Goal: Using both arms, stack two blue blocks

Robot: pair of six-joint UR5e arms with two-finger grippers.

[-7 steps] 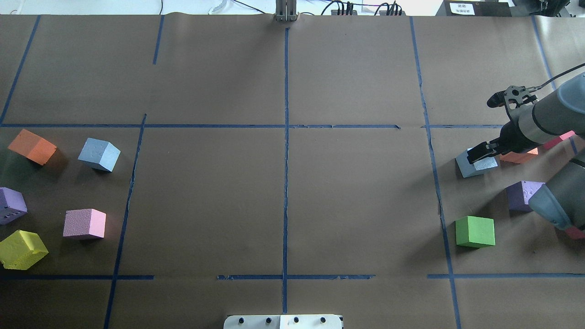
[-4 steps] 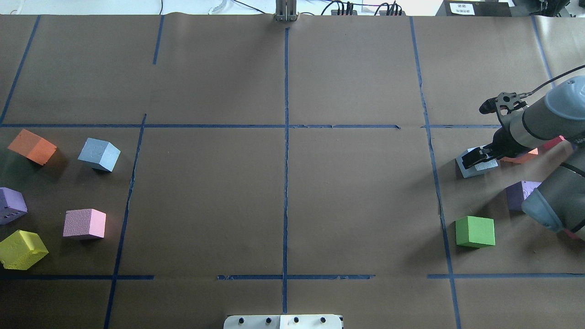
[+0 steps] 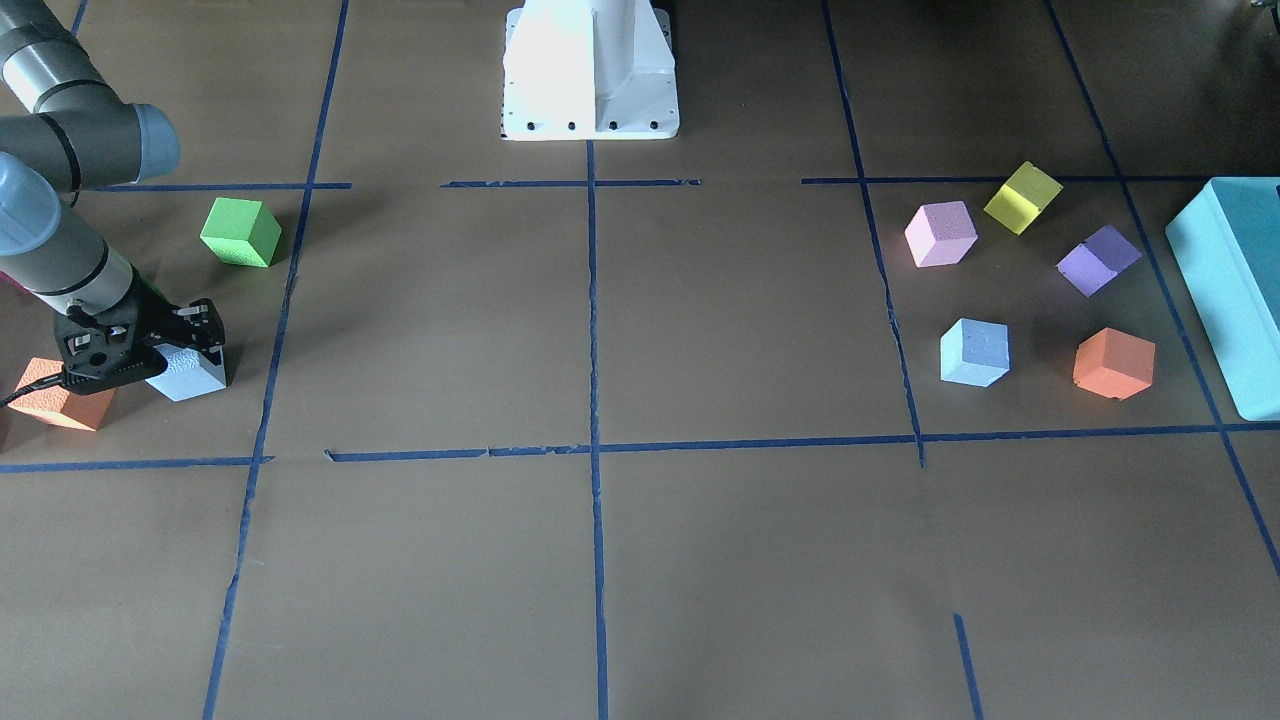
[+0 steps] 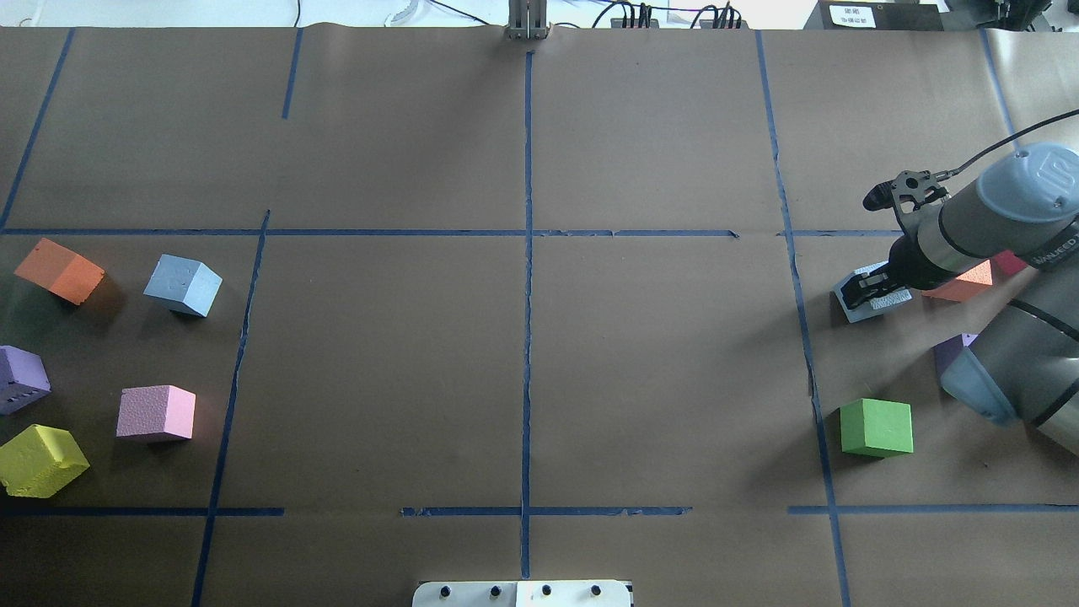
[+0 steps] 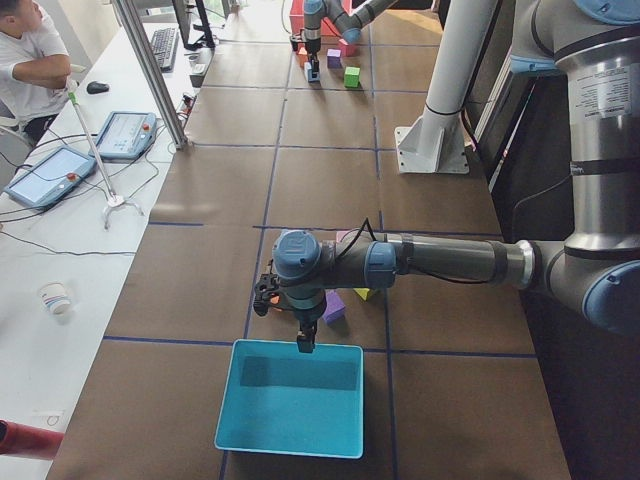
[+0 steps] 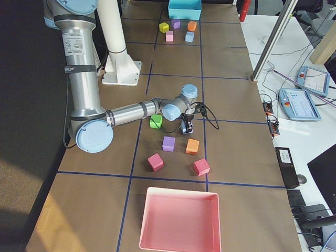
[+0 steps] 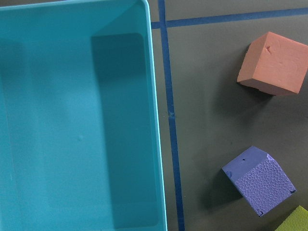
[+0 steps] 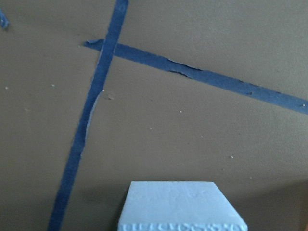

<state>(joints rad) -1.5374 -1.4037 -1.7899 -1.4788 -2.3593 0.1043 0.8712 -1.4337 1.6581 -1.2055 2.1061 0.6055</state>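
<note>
Since a second ago the right pincer (image 4: 868, 291) has come down a little, nearly upright, over the pale block (image 3: 192, 378). The block sits on the paper at the table's right end, just beside an orange cube (image 3: 60, 405). It lies straight below the pincer, whose fingers are down at its top. Whether they press it I cannot tell. As a cube it has no long axis.

The second block (image 4: 183, 285) rests well apart at the left end, nearer the left pincer (image 5: 305, 343). That pincer hangs by the teal box (image 5: 290, 410) rim, and its width I cannot tell. Only the left side view shows that arm. The right wrist view shows the grainy top but no fingers.
</note>
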